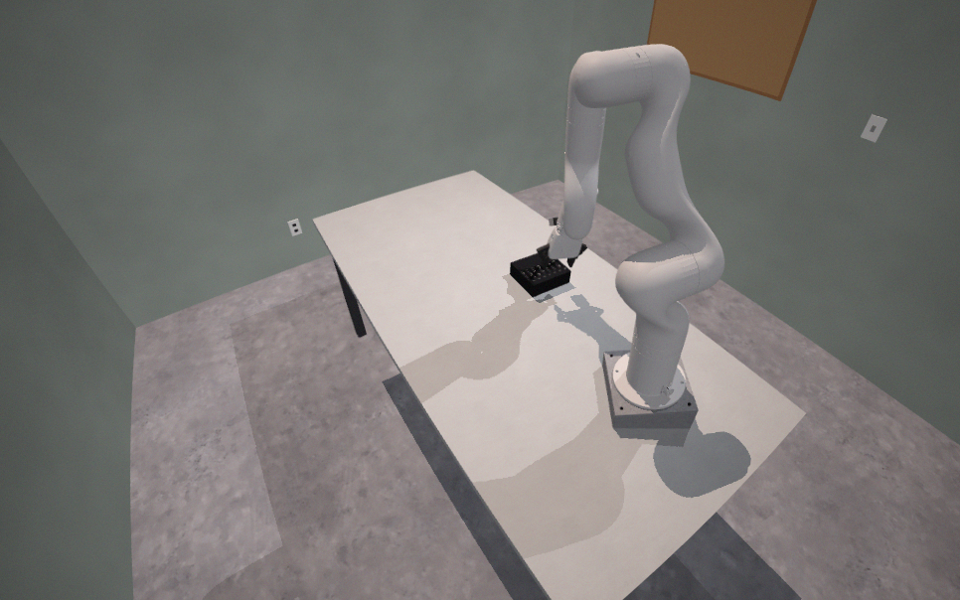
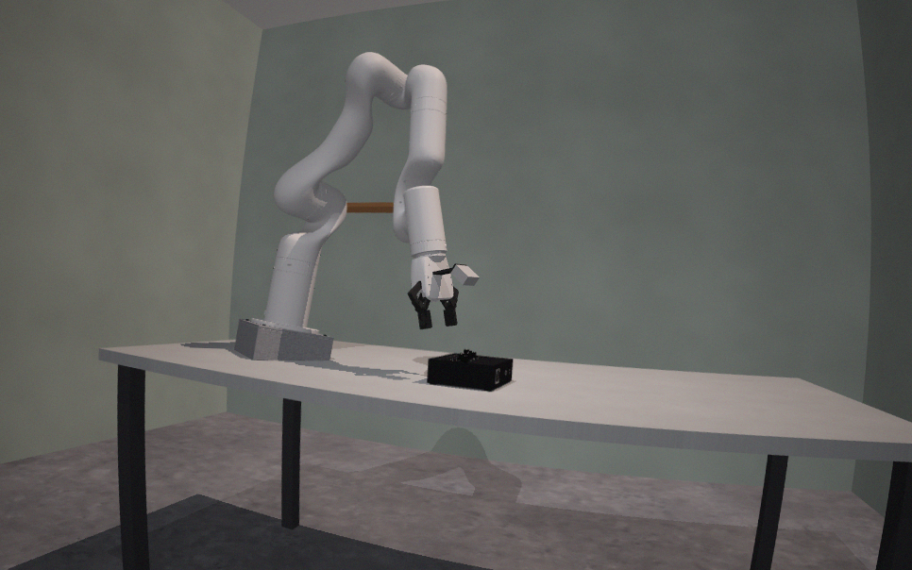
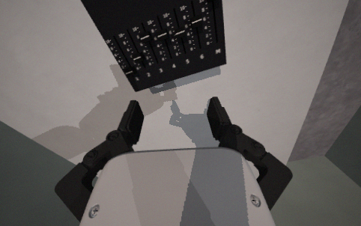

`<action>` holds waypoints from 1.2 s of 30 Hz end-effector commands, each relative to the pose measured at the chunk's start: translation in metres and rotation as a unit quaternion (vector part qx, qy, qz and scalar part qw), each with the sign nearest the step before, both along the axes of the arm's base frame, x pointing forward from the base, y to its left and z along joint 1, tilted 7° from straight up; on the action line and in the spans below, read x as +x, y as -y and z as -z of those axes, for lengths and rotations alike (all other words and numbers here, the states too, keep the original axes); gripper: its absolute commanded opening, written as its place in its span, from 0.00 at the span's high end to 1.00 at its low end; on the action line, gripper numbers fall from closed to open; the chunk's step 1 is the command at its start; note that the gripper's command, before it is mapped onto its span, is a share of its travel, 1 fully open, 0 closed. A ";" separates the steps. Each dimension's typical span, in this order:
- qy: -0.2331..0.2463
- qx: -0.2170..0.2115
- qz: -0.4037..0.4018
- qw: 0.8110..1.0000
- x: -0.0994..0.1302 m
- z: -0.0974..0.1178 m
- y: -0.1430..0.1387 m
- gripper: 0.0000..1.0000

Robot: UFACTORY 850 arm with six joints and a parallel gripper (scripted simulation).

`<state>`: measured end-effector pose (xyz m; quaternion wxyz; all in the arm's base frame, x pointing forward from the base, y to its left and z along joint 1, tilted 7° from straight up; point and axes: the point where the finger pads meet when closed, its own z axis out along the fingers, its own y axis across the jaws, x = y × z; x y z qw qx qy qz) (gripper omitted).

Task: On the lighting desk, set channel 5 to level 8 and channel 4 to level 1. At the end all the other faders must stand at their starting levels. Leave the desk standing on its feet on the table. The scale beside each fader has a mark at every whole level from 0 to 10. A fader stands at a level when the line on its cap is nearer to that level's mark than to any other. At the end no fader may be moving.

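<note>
lighting desk (image 2: 469,371): flat matte-black box, faders in parallel slots, resting on smooth white table (image 2: 605,396) | gripper (image 2: 435,318): black angular fingers spread wide, holding nothing, hovering above desk's near edge

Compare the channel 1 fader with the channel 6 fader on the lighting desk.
The channel 1 fader sits near its scale's bottom; the channel 6 fader sits high on its own. Channel 1 is at the edge of the lighting desk; channel 6 lies beside the M track. Both caps are dark with a pale line.
</note>
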<state>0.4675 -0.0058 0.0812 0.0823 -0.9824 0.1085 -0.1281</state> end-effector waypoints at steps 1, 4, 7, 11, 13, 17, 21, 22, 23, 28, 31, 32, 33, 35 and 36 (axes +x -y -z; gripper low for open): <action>0.055 -0.019 -0.127 0.990 0.001 0.000 0.001 0.00; 0.063 -0.022 -0.145 0.987 0.001 0.000 0.001 0.00; 0.063 -0.022 -0.145 0.987 0.001 0.000 0.001 0.00; 0.063 -0.022 -0.145 0.987 0.001 0.000 0.001 0.00; 0.063 -0.022 -0.145 0.987 0.001 0.000 0.001 0.00; 0.063 -0.022 -0.145 0.987 0.001 0.000 0.001 0.00; 0.063 -0.022 -0.145 0.987 0.001 0.000 0.001 0.00; 0.063 -0.022 -0.145 0.987 0.001 0.000 0.001 0.00; 0.063 -0.022 -0.145 0.987 0.001 0.000 0.001 0.00; 0.063 -0.022 -0.145 0.987 0.001 0.000 0.001 0.00; 0.063 -0.022 -0.145 0.987 0.001 0.000 0.001 0.00; 0.063 -0.022 -0.145 0.987 0.001 0.000 0.001 0.00; 0.063 -0.022 -0.145 0.987 0.001 0.000 0.001 0.00; 0.063 -0.022 -0.145 0.987 0.001 0.000 0.001 0.00; 0.063 -0.022 -0.145 0.987 0.001 0.000 0.001 0.00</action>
